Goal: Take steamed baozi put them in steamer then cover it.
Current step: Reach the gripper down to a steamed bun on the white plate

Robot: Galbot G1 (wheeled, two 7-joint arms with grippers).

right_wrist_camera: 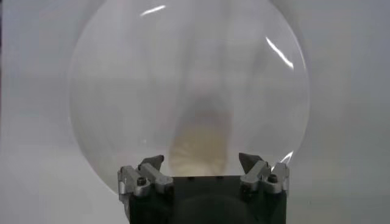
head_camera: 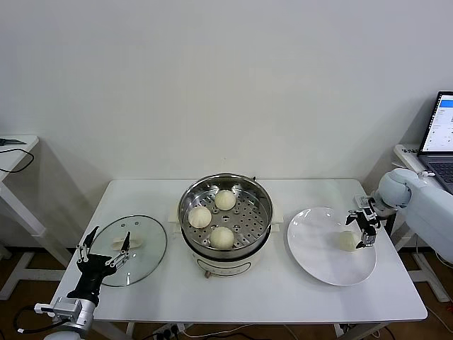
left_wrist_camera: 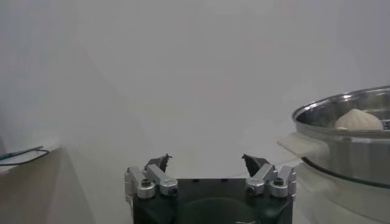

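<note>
The steamer (head_camera: 225,219) stands at the table's middle with three steamed baozi on its perforated tray (head_camera: 225,200) (head_camera: 199,217) (head_camera: 222,238). A fourth baozi (head_camera: 347,241) lies on a white plate (head_camera: 318,265) to the right. My right gripper (head_camera: 362,228) is open, low over the plate right beside this baozi. In the right wrist view the baozi (right_wrist_camera: 201,143) sits just ahead of the open right gripper (right_wrist_camera: 202,161), between the fingertip lines. The cover (head_camera: 145,248) lies flat on the left. My left gripper (head_camera: 106,248) is open and empty well above it. The left wrist view shows the gripper (left_wrist_camera: 207,161) and the steamer (left_wrist_camera: 347,131).
A laptop (head_camera: 440,138) stands on a side table at the far right, close behind my right arm. Another small table (head_camera: 14,152) with a cable stands at the far left. The white wall is behind the table.
</note>
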